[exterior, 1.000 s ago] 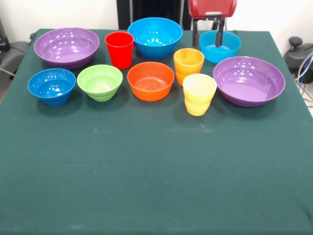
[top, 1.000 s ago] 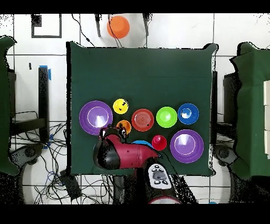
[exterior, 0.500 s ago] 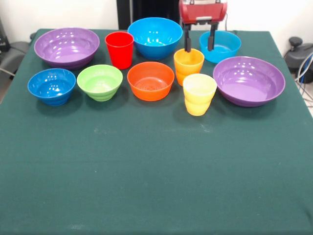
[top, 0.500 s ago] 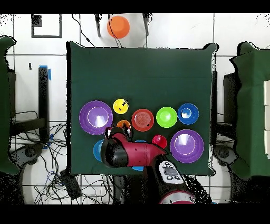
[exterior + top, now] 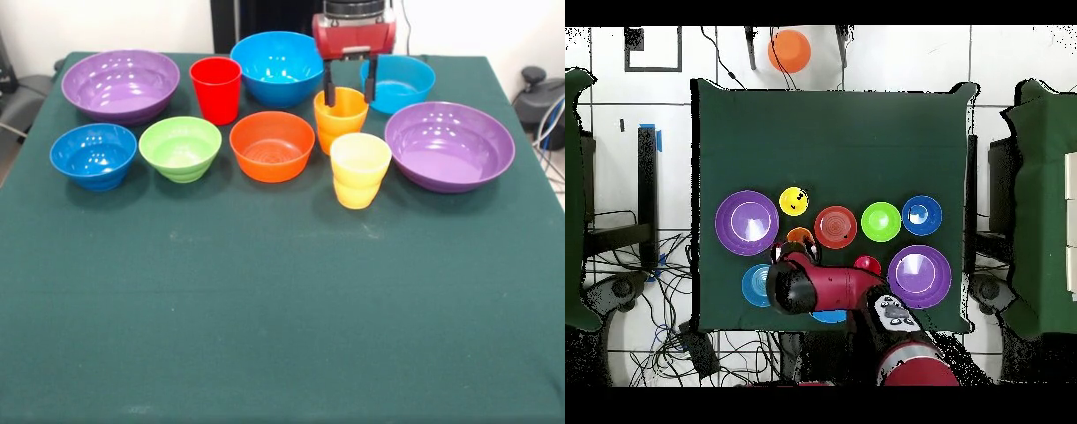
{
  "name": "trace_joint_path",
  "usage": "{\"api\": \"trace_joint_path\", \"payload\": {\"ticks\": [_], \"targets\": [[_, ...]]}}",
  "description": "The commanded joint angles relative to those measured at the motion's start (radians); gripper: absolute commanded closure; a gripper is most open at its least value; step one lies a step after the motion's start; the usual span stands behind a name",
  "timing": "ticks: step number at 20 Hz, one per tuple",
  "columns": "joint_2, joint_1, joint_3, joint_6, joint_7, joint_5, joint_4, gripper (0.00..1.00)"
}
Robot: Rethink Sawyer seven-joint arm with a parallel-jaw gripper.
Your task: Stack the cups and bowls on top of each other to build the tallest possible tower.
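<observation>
All cups and bowls stand apart on the green table (image 5: 282,300); no tower stands. My gripper (image 5: 350,87) is open and empty, its fingers hanging just above and behind the orange cup (image 5: 341,117), about as wide apart as its rim. The yellow cup (image 5: 359,169) stands in front of it, the red cup (image 5: 215,88) to the left. The bowls are large blue (image 5: 280,66), cyan (image 5: 402,84), orange (image 5: 272,146), green (image 5: 180,148), dark blue (image 5: 94,155) and two purple (image 5: 121,84) (image 5: 449,145). Overhead, my arm (image 5: 820,290) hides most of the orange cup (image 5: 800,236).
The cups and bowls fill the table's robot-side half in two rows. An orange object (image 5: 789,49) sits off the table beyond its far edge in the overhead view. Cables lie on the floor around the table.
My gripper has moved from over the cyan bowl leftward in the front view, and lower, to just above the orange cup. Nothing on the table has moved.
</observation>
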Motion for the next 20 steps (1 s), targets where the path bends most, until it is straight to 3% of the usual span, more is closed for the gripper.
{"api": "trace_joint_path", "payload": {"ticks": [1,10,15,20], "targets": [[0.079,0.021,0.051,-0.003,0.081,-0.056,-0.107,0.00],[0.106,0.152,-0.043,-0.076,0.146,0.008,-0.123,0.00],[0.095,0.171,-0.054,-0.078,0.159,0.012,-0.113,0.00],[0.074,0.128,-0.015,-0.076,0.159,-0.019,-0.090,0.00]]}}
